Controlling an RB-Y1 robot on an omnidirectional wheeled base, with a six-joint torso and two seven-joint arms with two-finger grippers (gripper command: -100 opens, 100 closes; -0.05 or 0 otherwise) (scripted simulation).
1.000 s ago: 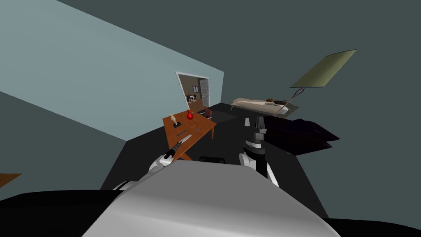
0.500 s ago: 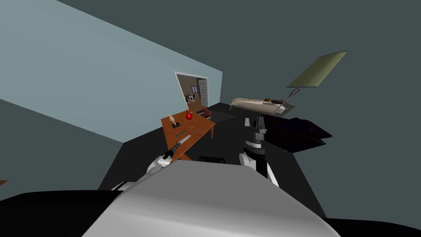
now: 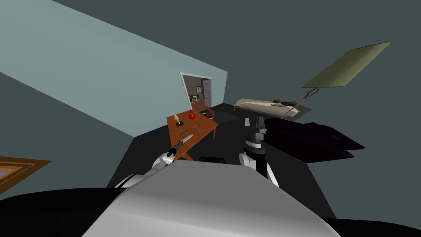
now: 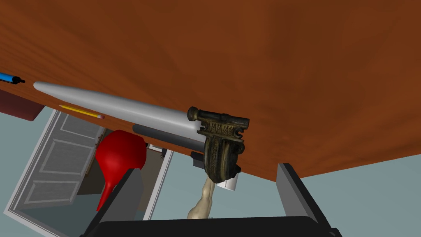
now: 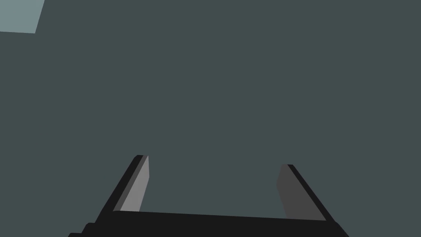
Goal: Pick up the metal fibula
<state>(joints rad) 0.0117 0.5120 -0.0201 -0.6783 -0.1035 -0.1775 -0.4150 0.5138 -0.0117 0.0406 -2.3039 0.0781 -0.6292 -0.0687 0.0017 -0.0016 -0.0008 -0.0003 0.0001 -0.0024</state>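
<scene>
So the left gripper (image 4: 211,187) is spread wide, dark fibula (image 4: 222,148) just ahead on the brown table (image 4: 308,61); right gripper (image 5: 213,189) is spread too.

Left arm (image 3: 172,150) is stretched way out front and a bit leftward, left gripper (image 4: 209,168) spread wide. Right arm (image 3: 255,144) just points forward, right gripper (image 5: 213,161) spread apart too.

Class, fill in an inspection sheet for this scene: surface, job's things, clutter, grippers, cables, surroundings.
Surface: reddish-brown table.
Job's things: dark ornate fibula on the table, ahead of the left gripper, untouched.
Clutter: grey tapered piece next to the fibula, yellow pencil, blue pen, red vase, pale figurine.
Grippers: left gripper open; right gripper open, held right of the table.
Cables: nothing seen.
Surroundings: open doorway, bed, pale blue wall.
</scene>
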